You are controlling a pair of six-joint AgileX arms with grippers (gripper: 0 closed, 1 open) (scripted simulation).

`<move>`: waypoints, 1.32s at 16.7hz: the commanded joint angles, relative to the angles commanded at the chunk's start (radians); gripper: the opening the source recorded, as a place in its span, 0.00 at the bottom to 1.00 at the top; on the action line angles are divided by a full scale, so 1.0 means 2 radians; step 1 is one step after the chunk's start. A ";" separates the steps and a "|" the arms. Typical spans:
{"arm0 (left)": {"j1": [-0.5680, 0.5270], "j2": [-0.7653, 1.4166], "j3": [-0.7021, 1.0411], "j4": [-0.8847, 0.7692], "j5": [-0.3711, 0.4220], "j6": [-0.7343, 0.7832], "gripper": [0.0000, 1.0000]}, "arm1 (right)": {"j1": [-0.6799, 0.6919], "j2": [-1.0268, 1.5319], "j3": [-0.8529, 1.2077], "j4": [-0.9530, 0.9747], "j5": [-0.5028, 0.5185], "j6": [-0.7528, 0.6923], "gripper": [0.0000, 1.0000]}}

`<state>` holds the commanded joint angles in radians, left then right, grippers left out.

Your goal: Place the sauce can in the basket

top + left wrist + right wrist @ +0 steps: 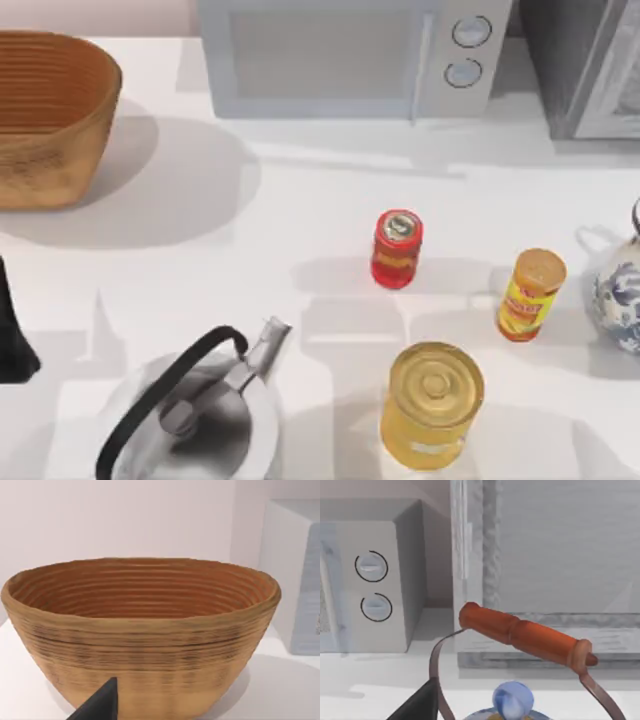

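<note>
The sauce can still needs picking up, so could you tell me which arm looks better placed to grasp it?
Probably the right. The sauce can stands right of centre, near the orange bottle and gold can. The left arm sits at the far left edge, facing the basket.

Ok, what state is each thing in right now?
sauce can: upright on the table, untouched.
basket: upright, nothing inside.
gold can: upright, sealed.
orange bottle: upright, capped.
kettle: upright, handle raised.
microwave: door closed.
</note>
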<state>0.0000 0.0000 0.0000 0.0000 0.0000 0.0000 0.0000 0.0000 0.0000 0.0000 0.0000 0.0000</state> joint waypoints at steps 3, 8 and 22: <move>-0.001 0.005 0.002 0.004 0.003 0.001 1.00 | 0.000 0.000 0.000 0.000 0.000 0.000 1.00; -0.021 0.107 0.052 0.083 0.062 0.013 1.00 | 0.000 0.000 0.000 0.000 0.000 0.000 1.00; -0.099 0.882 0.364 0.556 0.366 0.041 1.00 | 0.000 0.000 0.000 0.000 0.000 0.000 1.00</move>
<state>-0.1971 1.7644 0.7288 1.1121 0.7322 0.0820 0.0000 0.0000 0.0000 0.0000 0.0000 0.0000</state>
